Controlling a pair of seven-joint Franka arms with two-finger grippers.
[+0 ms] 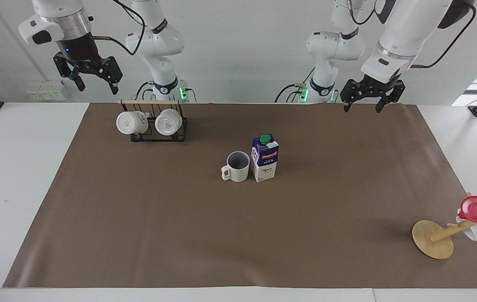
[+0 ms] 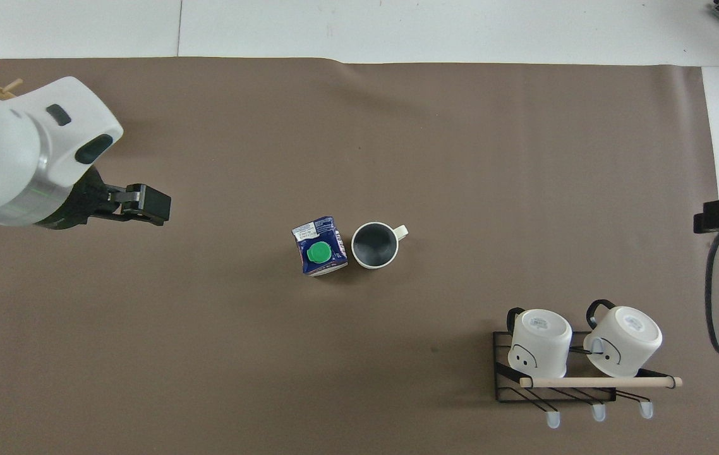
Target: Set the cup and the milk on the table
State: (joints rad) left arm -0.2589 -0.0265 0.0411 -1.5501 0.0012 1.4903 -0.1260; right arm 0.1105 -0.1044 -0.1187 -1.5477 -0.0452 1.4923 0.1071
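Only facing: right gripper (image 1: 92,82) aloft

Both arms are showing glossy white rounded shells with dark grey joint bands. The right gripper (image 1: 92,79) is hanging under a ribbed silver collar and a black wrist glowing with a small blue light; its black fingers (image 1: 79,83) are blocky. The left gripper (image 1: 367,100) is wearing the same black frame beneath a white wrist block carrying dark oval insets. Black cables are looping along both arms, and green lights are glowing at the bases.
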